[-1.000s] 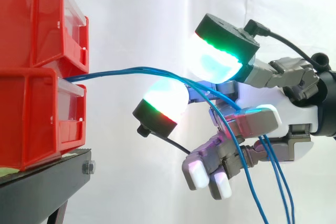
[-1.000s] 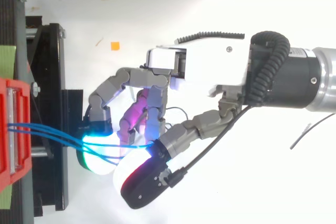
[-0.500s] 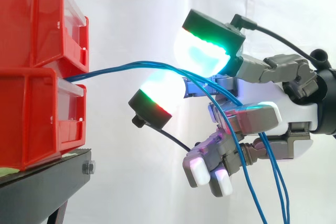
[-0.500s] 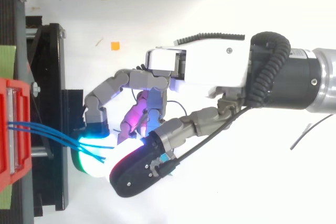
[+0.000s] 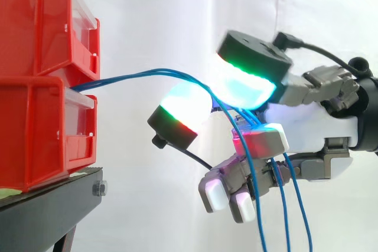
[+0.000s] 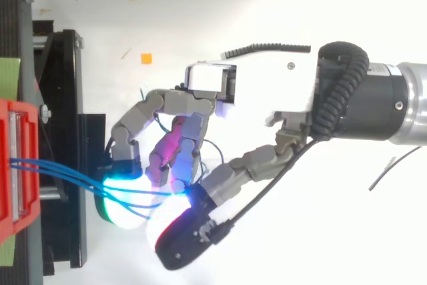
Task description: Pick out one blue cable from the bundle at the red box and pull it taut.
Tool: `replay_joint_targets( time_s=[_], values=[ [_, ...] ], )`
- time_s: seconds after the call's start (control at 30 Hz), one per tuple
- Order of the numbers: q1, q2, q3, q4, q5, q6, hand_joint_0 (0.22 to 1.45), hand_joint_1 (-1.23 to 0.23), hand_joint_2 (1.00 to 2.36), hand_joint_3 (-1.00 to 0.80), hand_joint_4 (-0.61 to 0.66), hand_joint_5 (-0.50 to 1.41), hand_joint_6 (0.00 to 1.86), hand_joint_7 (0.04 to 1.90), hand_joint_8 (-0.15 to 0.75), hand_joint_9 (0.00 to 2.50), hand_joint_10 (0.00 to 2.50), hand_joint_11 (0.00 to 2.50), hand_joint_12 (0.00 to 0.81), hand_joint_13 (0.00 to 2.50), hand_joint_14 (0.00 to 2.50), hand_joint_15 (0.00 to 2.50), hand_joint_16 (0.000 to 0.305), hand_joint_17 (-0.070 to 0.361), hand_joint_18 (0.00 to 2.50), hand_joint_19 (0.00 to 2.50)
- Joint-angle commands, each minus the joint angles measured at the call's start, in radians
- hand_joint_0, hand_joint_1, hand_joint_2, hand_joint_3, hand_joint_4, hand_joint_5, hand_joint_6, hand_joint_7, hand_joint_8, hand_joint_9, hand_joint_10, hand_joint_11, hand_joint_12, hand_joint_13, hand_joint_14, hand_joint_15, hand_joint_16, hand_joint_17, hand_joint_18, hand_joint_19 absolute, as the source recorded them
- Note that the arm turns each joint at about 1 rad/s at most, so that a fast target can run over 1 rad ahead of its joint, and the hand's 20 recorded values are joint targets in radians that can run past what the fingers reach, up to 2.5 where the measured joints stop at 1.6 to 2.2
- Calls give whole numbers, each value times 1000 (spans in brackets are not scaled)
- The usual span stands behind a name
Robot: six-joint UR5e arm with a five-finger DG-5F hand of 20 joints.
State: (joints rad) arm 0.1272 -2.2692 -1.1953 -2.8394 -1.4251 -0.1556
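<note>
- The blue cables come out of the gap between the two stacked red bins at the left. Their long axis runs rightward in a shallow, slack upward arc to the hand.
- At the hand they bend downward, and three strands hang nearly vertical below it.
- The fingers are curled round the cables. Strands pass between the two large glowing pads and beside a red-glowing one, but which strand is pinched cannot be told.
- The bins sit on a black stand before a white curtain.
- The hand is apart from the bins, and only cable spans the gap.
</note>
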Motion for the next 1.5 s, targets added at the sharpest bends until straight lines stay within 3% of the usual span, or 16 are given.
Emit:
replay_joint_targets(
  time_s=[0.0, 0.1, 0.23, 0.33, 0.5, 0.7, 0.97, 1.1, 1.47],
  values=[
    [0, 0, 0, 1, 0, 1, 777, -950, 1000, -500, -215, -73, 933, 819, 254, 1395, 29, 847, 361, 884, 22, 513, 47, 106, 802, 712],
    [0, 0, -1, 0, 0, 1, 749, -970, 1000, -500, -209, -64, 931, 866, 248, 1428, 30, 849, 354, 888, 21, 516, 46, 104, 799, 728],
    [0, -1, 0, 0, 0, 1, 625, -964, 1000, -500, -141, -56, 922, 848, 244, 1459, 31, 851, 354, 914, 22, 534, 46, 103, 809, 764],
    [0, 0, 0, 0, 0, 1, 504, -892, 1000, -500, -50, -45, 900, 790, 261, 1496, 29, 833, 381, 947, 20, 542, 51, 115, 848, 754],
    [0, -1, 0, 0, 0, 1, 437, -831, 1000, -500, 16, -57, 849, 796, 289, 1468, 25, 800, 420, 948, 18, 518, 59, 132, 866, 738],
    [0, 0, 0, -2, -2, 1, 470, -675, 1000, -500, 57, -64, 763, 870, 287, 1431, 25, 781, 412, 932, 19, 522, 57, 129, 838, 742],
    [0, -1, 0, 0, 0, 1, 586, -466, 1000, -500, -8, -71, 749, 896, 260, 1389, 29, 796, 380, 891, 20, 537, 50, 113, 763, 790],
    [0, -1, 0, 0, 0, 1, 628, -496, 1001, -481, -2, -72, 751, 886, 262, 1374, 31, 790, 385, 882, 22, 549, 51, 114, 749, 799],
    [0, 0, 0, 0, -2, 1, 606, -612, 1017, -171, 59, -82, 858, 841, 311, 1389, 28, 818, 423, 907, 19, 536, 58, 130, 788, 786]
  ],
)
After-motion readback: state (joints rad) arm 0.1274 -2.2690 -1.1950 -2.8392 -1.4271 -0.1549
